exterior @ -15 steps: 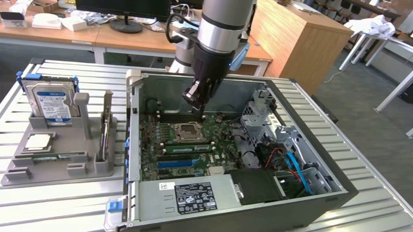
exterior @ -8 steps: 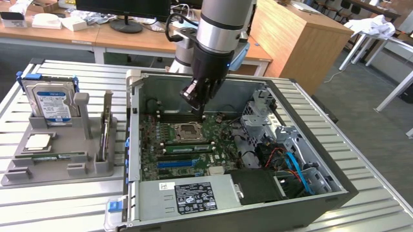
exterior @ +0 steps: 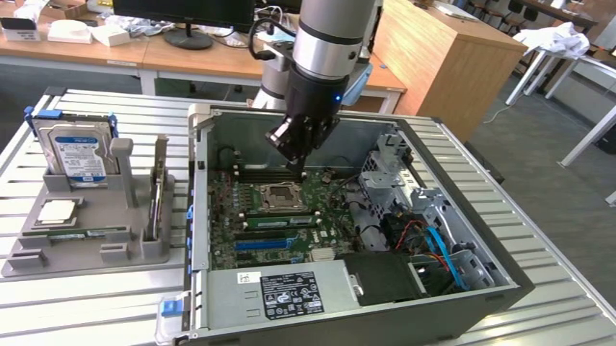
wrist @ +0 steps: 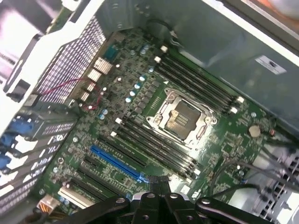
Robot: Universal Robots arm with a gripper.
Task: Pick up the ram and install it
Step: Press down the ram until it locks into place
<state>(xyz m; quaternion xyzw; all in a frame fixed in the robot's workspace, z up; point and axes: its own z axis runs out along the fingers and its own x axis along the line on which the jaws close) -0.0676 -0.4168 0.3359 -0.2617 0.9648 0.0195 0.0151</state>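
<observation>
Your hand (exterior: 302, 171) is hanging closed and empty inside the open computer case (exterior: 462, 292), over the motherboard (wrist: 140, 121) by the processor socket (wrist: 180, 119). The ram (exterior: 82, 233) is standing on edge in the grey holder (exterior: 29, 263) on the bench (exterior: 549, 245), well apart, where it is easy to reach.

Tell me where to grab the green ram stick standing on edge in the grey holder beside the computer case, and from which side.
Take the long, thin green ram stick across its two flat faces, by the upper long edge, near mid-length, coming straight down from above. It stands on edge in a slot of the grey plastic holder, so its ends look boxed in and probably only its upper long edge is open to approach.
</observation>
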